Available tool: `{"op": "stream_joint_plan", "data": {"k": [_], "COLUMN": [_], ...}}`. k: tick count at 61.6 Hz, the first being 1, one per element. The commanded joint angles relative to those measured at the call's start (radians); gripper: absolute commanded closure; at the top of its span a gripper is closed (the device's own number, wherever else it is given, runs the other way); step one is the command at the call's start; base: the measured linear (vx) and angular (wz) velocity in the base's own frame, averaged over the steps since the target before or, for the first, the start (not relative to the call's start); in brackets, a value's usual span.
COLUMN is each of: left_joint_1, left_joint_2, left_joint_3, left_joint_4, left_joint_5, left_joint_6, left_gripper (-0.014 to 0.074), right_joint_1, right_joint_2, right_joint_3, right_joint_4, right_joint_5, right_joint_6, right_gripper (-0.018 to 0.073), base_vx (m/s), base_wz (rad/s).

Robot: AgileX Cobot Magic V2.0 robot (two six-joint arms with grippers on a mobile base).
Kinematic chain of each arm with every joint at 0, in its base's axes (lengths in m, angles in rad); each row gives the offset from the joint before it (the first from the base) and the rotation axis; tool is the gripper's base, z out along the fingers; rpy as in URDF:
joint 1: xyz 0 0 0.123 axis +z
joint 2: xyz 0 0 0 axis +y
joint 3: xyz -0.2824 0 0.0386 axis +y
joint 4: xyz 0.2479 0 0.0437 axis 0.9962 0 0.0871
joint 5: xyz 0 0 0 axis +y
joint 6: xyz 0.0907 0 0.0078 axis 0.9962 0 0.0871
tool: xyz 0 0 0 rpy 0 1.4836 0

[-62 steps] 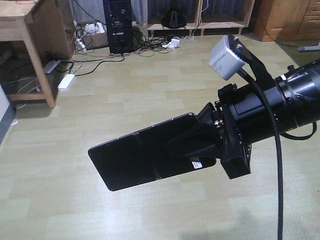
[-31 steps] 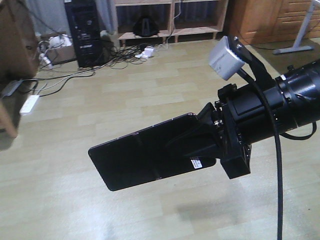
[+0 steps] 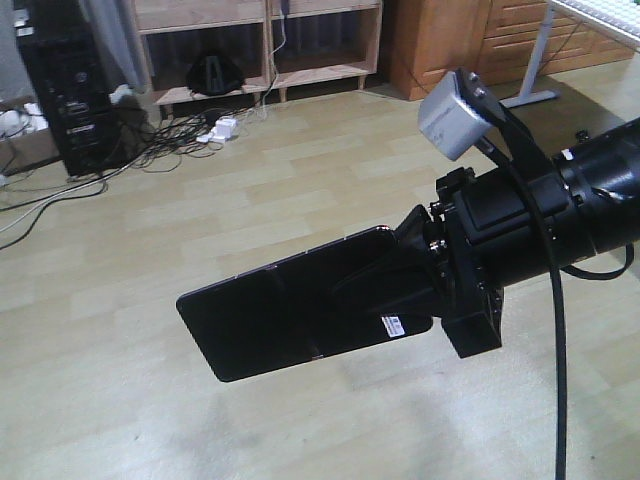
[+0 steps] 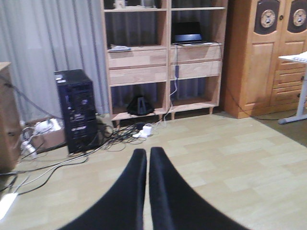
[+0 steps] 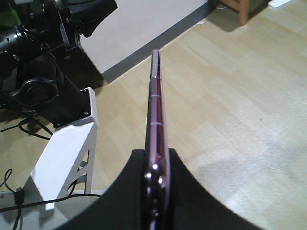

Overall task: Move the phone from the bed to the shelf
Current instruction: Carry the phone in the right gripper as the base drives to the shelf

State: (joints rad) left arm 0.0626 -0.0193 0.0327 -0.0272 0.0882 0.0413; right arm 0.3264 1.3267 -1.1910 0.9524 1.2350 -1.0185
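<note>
The phone point(image 3: 270, 320), a flat black slab, sticks out to the left of my right gripper point(image 3: 400, 285), which is shut on its near end above the wooden floor. In the right wrist view the phone point(image 5: 156, 103) shows edge-on with a pinkish frame, clamped between the two black fingers of the right gripper point(image 5: 156, 160). The pale wood shelf point(image 4: 163, 57) stands ahead against the curtain and also shows at the top of the front view, shelf point(image 3: 260, 25). My left gripper point(image 4: 147, 158) is shut with nothing in it. The bed is out of view.
A black computer tower point(image 4: 76, 110) and tangled cables point(image 4: 129, 134) sit left of the shelf. A laptop point(image 4: 188, 36) rests on a shelf board. A brown wardrobe point(image 4: 259, 57) stands to the right, with a table leg point(image 3: 535, 55) beyond it. A white stand point(image 5: 67, 153) is beside me.
The background has slid left across the front view: the desk is gone, and the tower and shelf have shifted left. The right gripper and phone hold the same place in the view.
</note>
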Motion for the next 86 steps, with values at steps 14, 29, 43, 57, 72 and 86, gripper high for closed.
{"op": "stream_joint_plan", "data": {"k": [14,29,43,57,72,86], "left_joint_1": [-0.006,-0.006,-0.006,-0.006,-0.006,-0.006], "left_joint_2": [-0.008,-0.008,-0.008,-0.008,-0.008,-0.008], "left_joint_3": [-0.025,-0.025,-0.025,-0.025,-0.025,-0.025], "left_joint_4": [-0.01,-0.01,-0.01,-0.01,-0.01,-0.01], "left_joint_5": [-0.072,-0.072,-0.072,-0.072,-0.072,-0.072], "left_joint_6": [-0.009,-0.009,-0.009,-0.009,-0.009,-0.009], "left_gripper": [0.0595,0.0595,0.0595,0.0595,0.0595,0.0595], "right_joint_1": [-0.002,-0.002,-0.002,-0.002,-0.002,-0.002], "right_joint_2": [-0.03,-0.03,-0.03,-0.03,-0.03,-0.03], "right_joint_3": [-0.028,-0.028,-0.028,-0.028,-0.028,-0.028], "right_joint_4": [0.077,0.077,0.077,0.077,0.077,0.077], "right_joint_5": [0.051,0.051,0.051,0.051,0.052,0.052], "right_joint_6": [-0.009,-0.009,-0.009,-0.009,-0.009,-0.009], "right_gripper": [0.0561,0.0561,0.0561,0.0561,0.0561,0.0561], "base_vx": [0.44,0.45,0.46,0.46,0.46,0.47], "base_wz": [-0.2,-0.21,-0.21,-0.23,-0.24,-0.17]}}
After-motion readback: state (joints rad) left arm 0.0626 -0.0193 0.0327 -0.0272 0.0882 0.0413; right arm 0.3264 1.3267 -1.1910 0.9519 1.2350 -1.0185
